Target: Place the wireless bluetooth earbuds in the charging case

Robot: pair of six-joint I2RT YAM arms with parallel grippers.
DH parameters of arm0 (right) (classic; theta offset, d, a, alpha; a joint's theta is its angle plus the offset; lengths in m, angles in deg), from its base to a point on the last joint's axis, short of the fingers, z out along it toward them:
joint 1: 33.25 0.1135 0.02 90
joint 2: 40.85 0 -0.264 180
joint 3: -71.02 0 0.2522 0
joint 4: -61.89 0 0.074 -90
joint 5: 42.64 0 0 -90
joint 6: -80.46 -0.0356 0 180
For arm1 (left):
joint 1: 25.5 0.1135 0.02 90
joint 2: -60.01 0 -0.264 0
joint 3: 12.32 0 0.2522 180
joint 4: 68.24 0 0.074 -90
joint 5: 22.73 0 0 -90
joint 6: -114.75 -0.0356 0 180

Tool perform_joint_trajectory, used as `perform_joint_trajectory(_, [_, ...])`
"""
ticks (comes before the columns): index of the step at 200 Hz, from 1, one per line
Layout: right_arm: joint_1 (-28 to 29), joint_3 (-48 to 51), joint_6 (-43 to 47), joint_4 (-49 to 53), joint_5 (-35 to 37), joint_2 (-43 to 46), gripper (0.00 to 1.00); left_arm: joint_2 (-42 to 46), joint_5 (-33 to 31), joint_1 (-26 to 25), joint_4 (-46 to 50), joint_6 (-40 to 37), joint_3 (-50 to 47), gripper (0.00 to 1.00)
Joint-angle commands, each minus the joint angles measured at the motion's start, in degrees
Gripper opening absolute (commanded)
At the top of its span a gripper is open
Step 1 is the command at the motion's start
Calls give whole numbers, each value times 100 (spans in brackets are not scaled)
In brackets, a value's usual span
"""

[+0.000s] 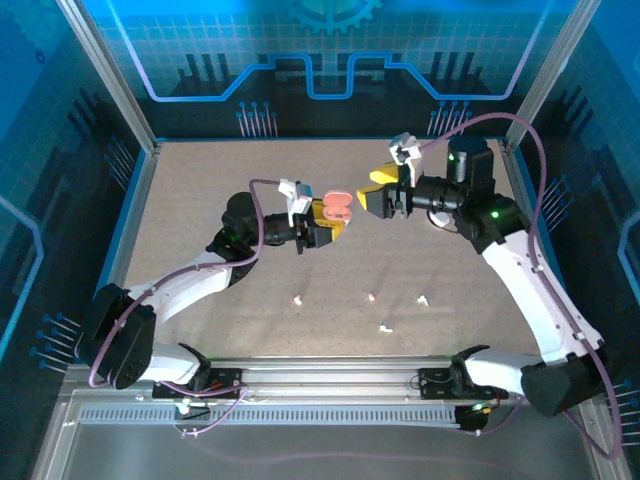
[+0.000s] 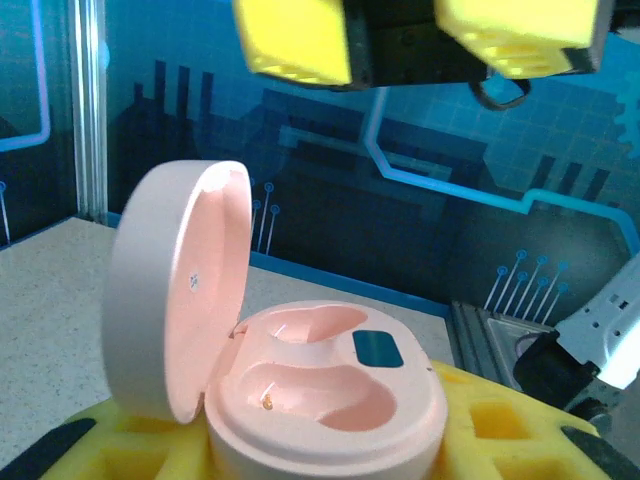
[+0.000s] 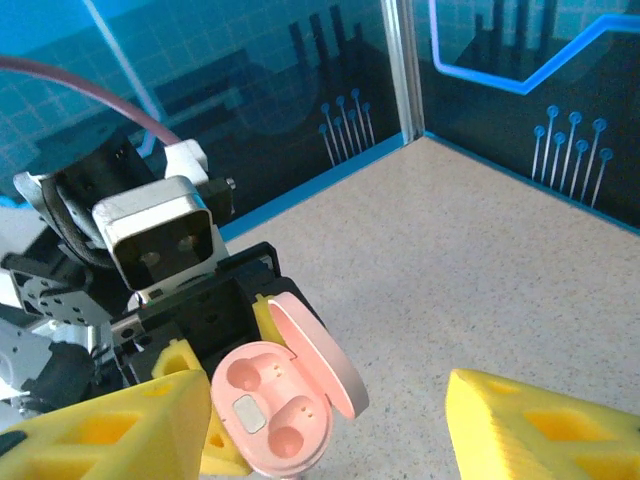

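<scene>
Because the earbuds are so small, I have the charging case [image 2: 330, 400] lifted off the desk [image 1: 200, 200] and pinched between my left fingers [image 1: 328, 218], which are closed narrowly on its pink base from both sides. Held that way, the case sits upright with its lid [image 2: 170, 300] swung fully open. The two moulded sockets [image 2: 300, 385] face upward and both look bare. I judge this hold is meant to keep the case steady and present its openings to my other arm.

My right fingers [image 1: 375, 192] hang just beside and slightly above the case, spread wide with nothing between them. From the right wrist view the open case lies in the gap between the two yellow pads, not touching either one. They look free to fetch something, not to grip the case.

What the task wants lies well apart from both arms. Four earbuds [image 1: 372, 296] are scattered on the desk nearer the arm bases. One is to the left, two sit side by side toward the middle and right, and one lies a little closer to the near edge. They are too tiny in the top view for me to tell how each is lying. None is in the case, so I reckon the inserting has not begun.
</scene>
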Motion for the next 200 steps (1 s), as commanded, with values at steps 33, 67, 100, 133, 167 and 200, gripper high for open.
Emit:
perform_joint_trajectory(33, [-387, 420, -1135, 686, 1339, 247, 68, 44, -485, -19, -599, 68, -170, 36])
perform_joint_trajectory(67, [-930, 984, -2344, 1913, 1849, -251, 58, 216, -822, -21, -651, -90, -322, 35])
perform_joint_trajectory(100, [-702, 1823, -2387, 1884, 1342, -982, 47, 373, -1063, -20, -636, -223, -393, 35])
perform_joint_trajectory(133, [-139, 2246, -2560, 1557, 1696, -1702, 45, 416, -1069, -20, -530, -302, -382, 36])
perform_joint_trajectory(167, [464, 2107, -2516, 1417, 2051, -2328, 47, 503, -1110, -19, -479, -327, -433, 36])
perform_joint_trajectory(200, [767, 1605, -2097, 1478, 2157, -2947, 45, 505, -1096, -24, -420, -348, -423, 36])
